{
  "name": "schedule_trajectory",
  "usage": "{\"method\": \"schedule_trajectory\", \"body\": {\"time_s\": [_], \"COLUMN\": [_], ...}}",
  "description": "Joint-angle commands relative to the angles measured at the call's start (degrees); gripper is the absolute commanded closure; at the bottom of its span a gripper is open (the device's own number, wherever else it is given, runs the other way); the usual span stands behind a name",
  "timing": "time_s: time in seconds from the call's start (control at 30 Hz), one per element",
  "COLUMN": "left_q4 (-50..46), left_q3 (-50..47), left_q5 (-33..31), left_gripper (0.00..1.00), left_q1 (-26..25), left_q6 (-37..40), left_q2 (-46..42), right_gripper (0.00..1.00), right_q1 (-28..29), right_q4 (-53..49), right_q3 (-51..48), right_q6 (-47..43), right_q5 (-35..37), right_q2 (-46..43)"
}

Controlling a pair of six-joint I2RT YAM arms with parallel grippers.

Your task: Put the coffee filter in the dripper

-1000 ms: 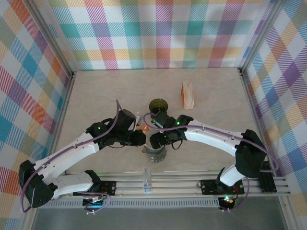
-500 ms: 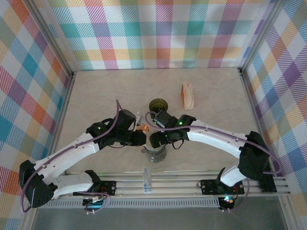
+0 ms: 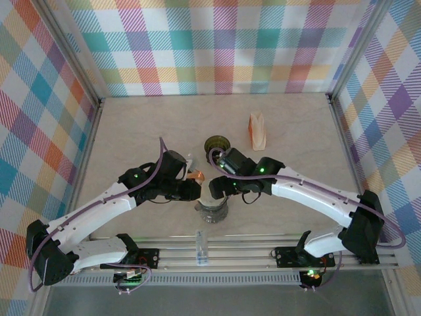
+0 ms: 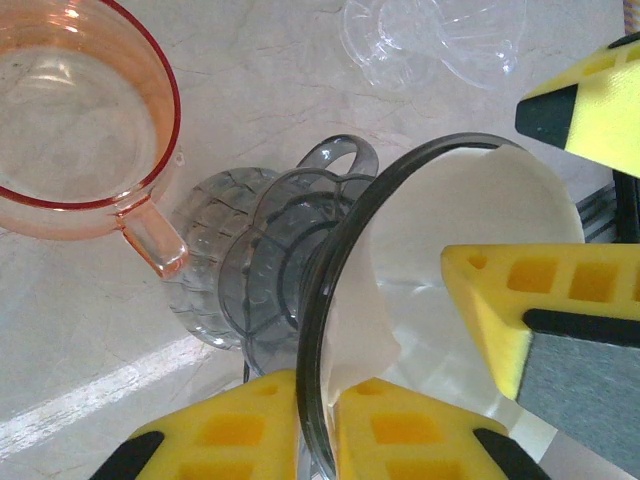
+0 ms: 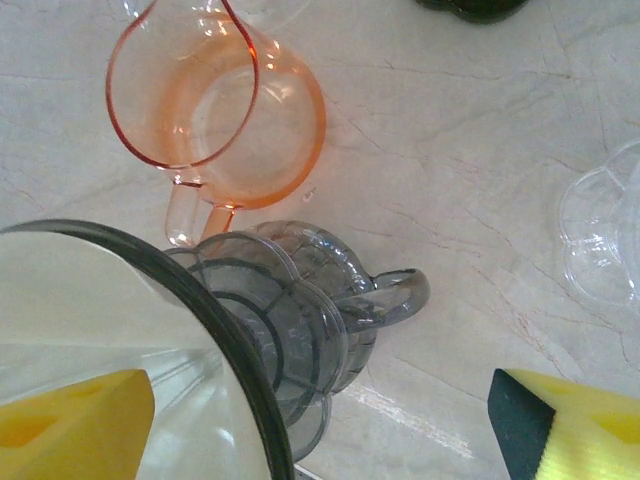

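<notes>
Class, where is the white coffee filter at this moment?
In the left wrist view, the white coffee filter lies inside the grey dripper, lining its wall, right of the pink cup.

My fingers (image 4: 230, 425) are yellow plastic, matt, with moulded hollows; one carries a dull grey pad (image 4: 575, 385). The dripper (image 4: 265, 270) is smoky and see-through, ribbed and glossy — plastic or glass, I cannot tell. The coffee filter (image 4: 470, 220) is white paper, matt, a little creased at its edge. The orange cup (image 4: 70, 110) is transparent and shiny. The table (image 4: 250, 70) is pale and marble-veined — smooth, with a low sheen.
</notes>
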Motion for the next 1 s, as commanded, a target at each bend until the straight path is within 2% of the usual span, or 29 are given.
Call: {"method": "schedule_trajectory", "body": {"time_s": [0.0, 0.57, 0.83, 0.97], "left_q4": [-0.28, -2.1, -2.59, -2.94], "left_q3": [0.26, 3.81, 5.81, 4.61], "left_q5": [0.31, -1.35, -6.18, -12.95], "left_gripper": [0.81, 0.51, 0.35, 0.24], "left_q1": [0.1, 0.11, 0.06, 0.1], "left_q6": [0.82, 0.22, -0.23, -1.39], "left_q2": [0.23, -2.84, -9.92, -14.22], "right_gripper": [0.12, 0.09, 0.09, 0.08], "right_q1": [-0.04, -0.04, -0.05, -0.05], "right_q4": [-1.38, -0.93, 3.25, 4.52], "right_q3": [-1.57, 2.96, -3.45, -8.57], "right_q6": [1.29, -1.12, -1.43, -1.21], "right_q5": [0.87, 3.3, 9.28, 10.71], "right_q2": [-1.71, -8.85, -21.54, -26.61]}}
